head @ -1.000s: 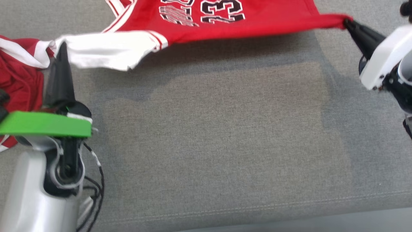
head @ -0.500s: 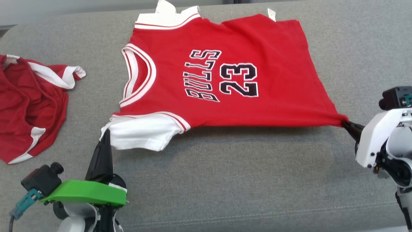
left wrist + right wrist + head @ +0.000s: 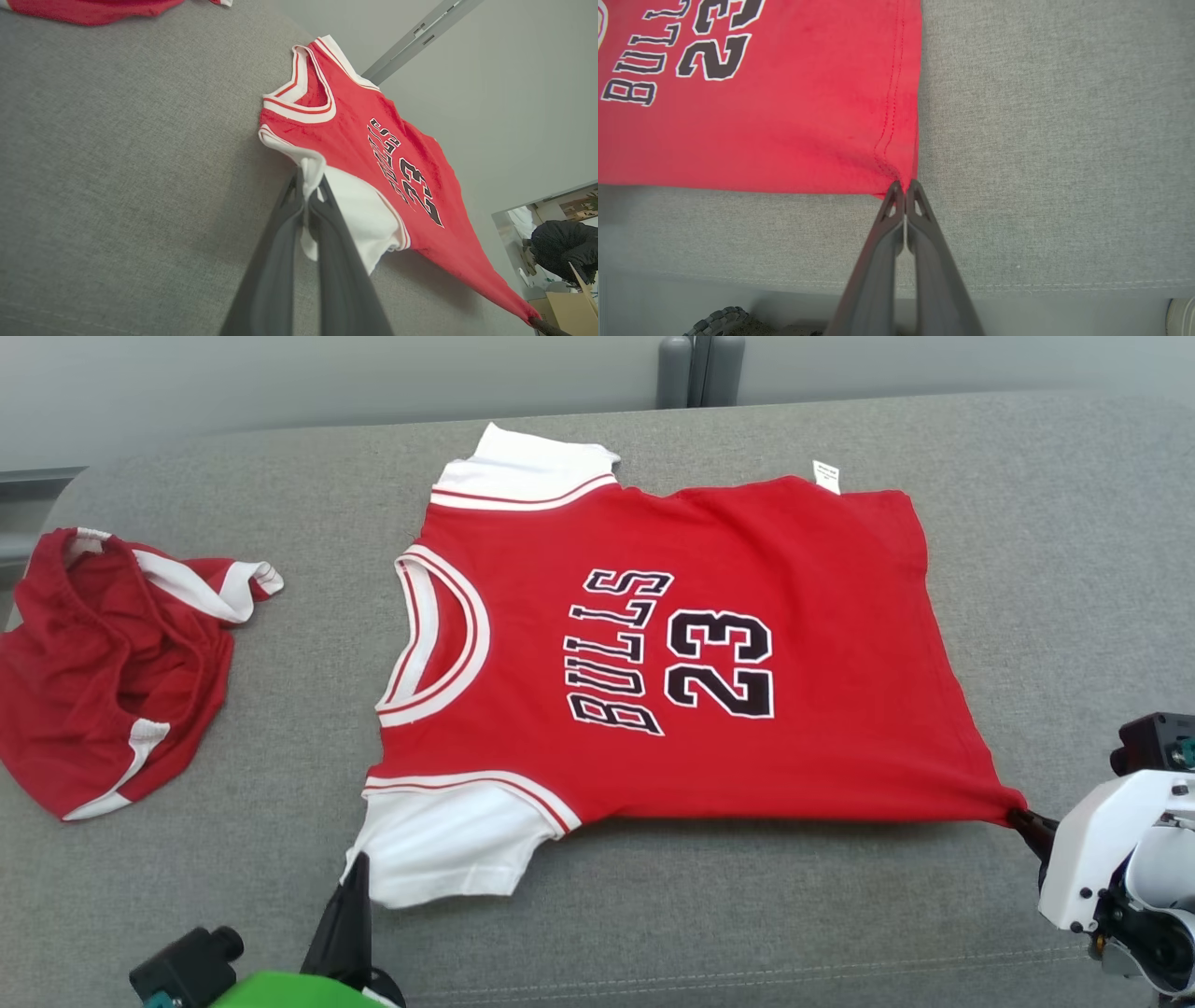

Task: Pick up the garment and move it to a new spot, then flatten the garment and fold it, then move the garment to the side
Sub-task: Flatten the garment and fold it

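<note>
Garment: the red jersey [image 3: 709, 644] lies print up across the middle of the grey cushion [image 3: 709, 924], with its collar toward the robot's left and its near edge raised a little off the fabric.
Left gripper [image 3: 309, 186]: closed tight, pinching the edge of the white sleeve [image 3: 448, 840] between its tips.
Right gripper [image 3: 905, 185]: closed tight on the hem corner [image 3: 903, 170], which is drawn to a point.
Stage: judged to be the flattening step, with the near edge held taut between the two grips.
Risk, slipped hold: each grip takes very little cloth, so a sharp pull could free a corner and let the edge crumple.
Risk, uneven release: opening one side first would likely drag the jersey askew.
Risk, neighbour: the red shorts [image 3: 103, 672] lie well apart to the left, but a wide sweep could snag them.
</note>
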### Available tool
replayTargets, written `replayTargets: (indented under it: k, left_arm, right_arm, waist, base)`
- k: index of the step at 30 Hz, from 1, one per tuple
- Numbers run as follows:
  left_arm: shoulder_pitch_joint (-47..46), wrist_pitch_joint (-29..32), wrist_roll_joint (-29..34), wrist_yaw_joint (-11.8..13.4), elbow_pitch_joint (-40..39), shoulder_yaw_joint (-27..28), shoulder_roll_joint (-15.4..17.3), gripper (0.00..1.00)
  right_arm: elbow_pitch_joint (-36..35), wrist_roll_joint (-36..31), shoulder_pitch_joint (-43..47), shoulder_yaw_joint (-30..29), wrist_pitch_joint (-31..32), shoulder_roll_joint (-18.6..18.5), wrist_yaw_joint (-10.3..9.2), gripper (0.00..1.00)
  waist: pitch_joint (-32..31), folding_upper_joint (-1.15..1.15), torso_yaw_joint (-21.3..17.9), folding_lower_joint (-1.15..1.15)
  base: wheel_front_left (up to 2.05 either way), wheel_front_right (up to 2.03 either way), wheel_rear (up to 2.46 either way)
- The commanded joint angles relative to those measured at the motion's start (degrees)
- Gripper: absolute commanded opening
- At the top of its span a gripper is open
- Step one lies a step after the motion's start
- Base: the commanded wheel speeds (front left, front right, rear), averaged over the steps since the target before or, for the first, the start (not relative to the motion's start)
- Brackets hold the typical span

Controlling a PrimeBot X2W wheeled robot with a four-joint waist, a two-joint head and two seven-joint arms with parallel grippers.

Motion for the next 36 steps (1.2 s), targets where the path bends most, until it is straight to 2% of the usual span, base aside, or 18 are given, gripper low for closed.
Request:
replayTargets:
  k: [1, 10, 16, 21, 23, 24, 30, 36]
  left_arm:
    - [2.09, 0.67, -0.73, 0.82, -0.82, -0.1, 0.43, 0.0]
    - [10.83, 5.24, -3.03, 4.39, -7.51, -0.74, 2.42, 0.0]
    - [11.9, 6.86, -3.74, 4.78, -11.95, -1.09, 2.92, 0.0]
    - [4.64, 9.11, -3.33, 3.84, -12.41, -2.35, 2.41, 0.0]
    - [0.57, 10.63, -3.08, 4.24, -11.28, -2.57, 2.27, 0.0]
    - [-4.17, 11.69, -2.09, 4.59, -9.7, -2.65, 2.47, 0.0]
    - [-16.81, 15.57, 0.64, 5.33, -2.26, -4.46, 2.45, 0.0]
    - [-25.14, 16.98, 2.02, 4.98, 4.37, -5.26, 1.4, 0.0]
  right_arm:
    - [-0.66, -0.59, 1.39, -1.13, -0.19, 0.44, -0.08, 0.0]
    - [-1.52, -3.4, 4.57, -3.0, -1.24, 1.62, -0.08, 0.0]
    - [-2.83, -2.41, 4.63, -3.77, -0.99, 3.82, -0.07, 0.0]
    - [-4.83, -0.28, 2.91, -4.91, -0.63, 5.52, -0.07, 0.0]
    - [-5.29, 0.46, 1.56, -5.55, -0.87, 5.91, -0.06, 0.0]
    - [-5.02, 0.7, 0.08, -5.62, -0.83, 6.13, -0.06, 0.0]
    - [-2.25, 0.58, -5.63, -5.3, -1.94, 6.51, -0.05, 0.0]
    - [1.45, 0.32, -10.29, -4.54, -4.31, 6.7, -0.05, 0.0]
  waist:
    - [-0.46, 0.0, 0.39, 0.01]
    - [-0.47, 0.0, 1.03, 0.01]
    - [-0.27, 0.0, 1.85, 0.01]
    - [0.53, 0.0, 2.31, 0.01]
    - [1.02, 0.0, 2.27, 0.01]
    - [1.56, 0.0, 2.17, 0.01]
    - [3.81, 0.0, 1.29, 0.01]
    - [5.87, 0.0, 0.61, 0.01]
  base:
    - [0.0, 0.0, 0.0]
    - [0.0, 0.0, 0.0]
    - [0.0, 0.0, 0.0]
    - [0.0, 0.0, 0.0]
    - [0.0, 0.0, 0.0]
    - [0.0, 0.0, 0.0]
    - [0.0, 0.0, 0.0]
    - [0.0, 0.0, 0.0]
